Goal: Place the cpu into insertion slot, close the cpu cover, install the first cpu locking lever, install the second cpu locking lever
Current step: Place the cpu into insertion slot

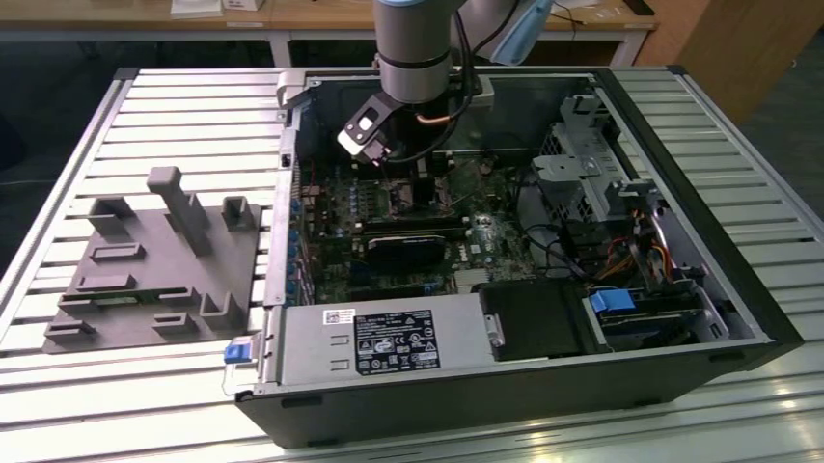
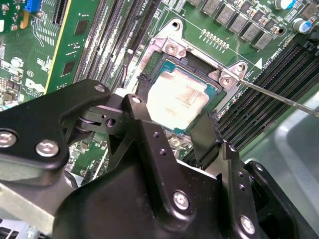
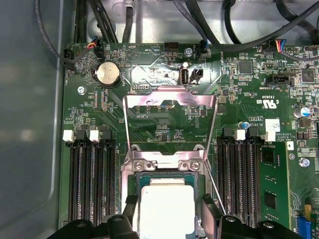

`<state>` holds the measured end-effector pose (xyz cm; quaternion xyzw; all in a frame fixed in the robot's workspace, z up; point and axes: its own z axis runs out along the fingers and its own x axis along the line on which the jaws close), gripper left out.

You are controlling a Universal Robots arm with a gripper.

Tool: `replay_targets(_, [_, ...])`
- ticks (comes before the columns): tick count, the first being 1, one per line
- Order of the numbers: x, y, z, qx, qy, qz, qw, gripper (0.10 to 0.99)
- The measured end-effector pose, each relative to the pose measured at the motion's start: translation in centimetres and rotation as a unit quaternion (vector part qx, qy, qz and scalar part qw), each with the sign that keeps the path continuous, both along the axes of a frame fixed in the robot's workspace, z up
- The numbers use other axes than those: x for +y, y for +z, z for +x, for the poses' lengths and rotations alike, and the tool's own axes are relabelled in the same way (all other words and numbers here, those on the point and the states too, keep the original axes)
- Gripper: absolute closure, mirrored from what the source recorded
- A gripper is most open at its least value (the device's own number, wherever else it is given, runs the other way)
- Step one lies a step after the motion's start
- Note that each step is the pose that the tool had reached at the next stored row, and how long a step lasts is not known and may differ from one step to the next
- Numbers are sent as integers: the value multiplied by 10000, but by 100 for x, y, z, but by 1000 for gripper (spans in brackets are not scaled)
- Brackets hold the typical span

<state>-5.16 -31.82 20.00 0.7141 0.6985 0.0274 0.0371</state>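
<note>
While 1 arm (image 1: pixel 415 58) reaches down into the open computer case (image 1: pixel 515 395), the gripper (image 2: pixel 175 102) hangs over the green motherboard (image 2: pixel 30 59). Its 2 black fingers (image 2: pixel 207 137) are open around 2 opposite edges of the cpu (image 2: pixel 182 94), not pinching it. The 1 cpu lies flat and square inside the insertion slot (image 2: pixel 199 64), silver top up, with its green border showing around the metal.

In the first wrist view the cpu cover (image 3: pixel 169 98) stands swung up away from the slot. It is 1 silver frame, and the board shows through its cut-out; it is not down over the chip. 2 screws (image 3: pixel 141 165) sit on the slot's metal bracket on the cover's side. 1 thin locking lever (image 2: pixel 279 98) slants out from the bracket across the long black memory slots (image 2: pixel 279 74). 1 round coin battery (image 3: pixel 108 73) sits beyond the raised cover.

In the exterior view the case rests on a slatted table (image 1: pixel 721 116). 1 grey fixture block (image 1: pixel 154 260) lies beside the case at the exterior view's left.
</note>
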Motion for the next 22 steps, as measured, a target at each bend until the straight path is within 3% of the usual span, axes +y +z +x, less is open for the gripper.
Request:
replay_targets(3, [0,2,0,0,0,0,10000,498])
replay_targets(4, [0,2,0,0,0,0,10000,557])
replay_targets(5, [0,3,0,0,0,0,10000,557])
replay_targets(7, [0,4,0,0,0,0,10000,678])
replay_targets(8, [0,4,0,0,0,0,10000,678])
replay_targets(10, [0,5,0,0,0,0,10000,792])
replay_targets(11, [0,6,0,0,0,0,10000,792])
replay_targets(13, [0,6,0,0,0,0,10000,910])
replay_targets(14, [0,7,0,0,0,0,10000,910])
replay_targets(15, [0,8,0,0,0,0,10000,969])
replay_targets(22, [0,11,-5,1,0,-1,10000,984])
